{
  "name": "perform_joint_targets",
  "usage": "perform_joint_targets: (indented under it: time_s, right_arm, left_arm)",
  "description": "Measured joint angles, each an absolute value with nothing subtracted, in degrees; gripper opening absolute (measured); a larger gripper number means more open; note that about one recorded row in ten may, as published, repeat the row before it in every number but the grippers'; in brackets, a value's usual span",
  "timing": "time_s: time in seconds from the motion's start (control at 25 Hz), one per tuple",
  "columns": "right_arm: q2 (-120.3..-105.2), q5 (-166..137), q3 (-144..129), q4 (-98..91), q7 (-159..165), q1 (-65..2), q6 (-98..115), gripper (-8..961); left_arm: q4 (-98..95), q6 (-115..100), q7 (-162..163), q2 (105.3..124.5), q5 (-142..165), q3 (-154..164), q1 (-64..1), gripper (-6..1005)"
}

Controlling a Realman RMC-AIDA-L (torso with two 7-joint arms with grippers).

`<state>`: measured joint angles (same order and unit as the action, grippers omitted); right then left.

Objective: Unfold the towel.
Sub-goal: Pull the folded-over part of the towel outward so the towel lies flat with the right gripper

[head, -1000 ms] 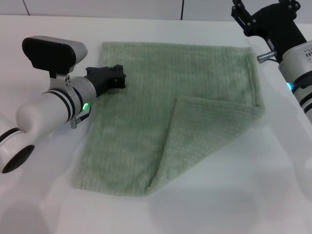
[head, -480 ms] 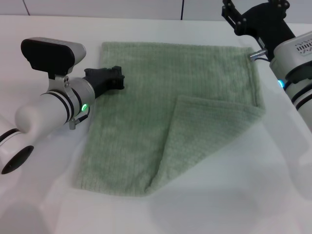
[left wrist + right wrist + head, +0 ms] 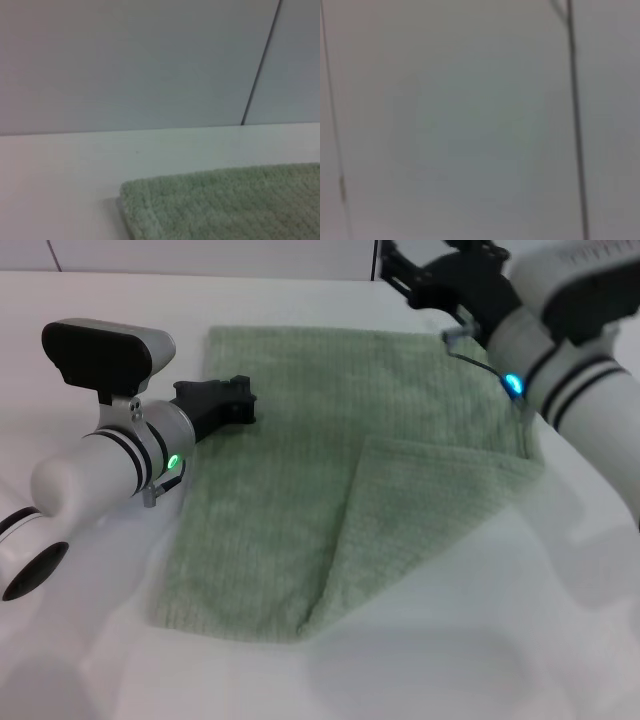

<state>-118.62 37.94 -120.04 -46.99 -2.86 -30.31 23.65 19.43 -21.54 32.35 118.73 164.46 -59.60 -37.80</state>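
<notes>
Towel [image 3: 340,470] flat on table [image 3: 480,660], one corner flap [image 3: 420,520] folded over toward middle on your right side; unfolding not done. Left gripper [image 3: 232,400] low on towel's left edge, probably pinning it so cloth won't slide; fingers look close together, but can't tell for sure. Right gripper [image 3: 440,275] raised over far edge, fingers spread, holding nothing. You'd likely send it to flap next.
</notes>
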Motion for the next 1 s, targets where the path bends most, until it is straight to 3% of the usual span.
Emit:
perform_joint_targets:
  time_s: [0.52,1.0]
  right_arm:
    - [-118.88,34.1,-101.8,-73.91,-8.31,-31.84,-32.38,784]
    - [-118.9,46.14,-87.58,-68.36,-26.01,-39.63,-58.55,784]
  left_arm:
    - [20.75,-21.63,32.35,118.56,164.77,-59.58,-37.46,-2]
    - [21.48,-21.61,32.35,118.47,164.8,-59.59,-36.89,-2]
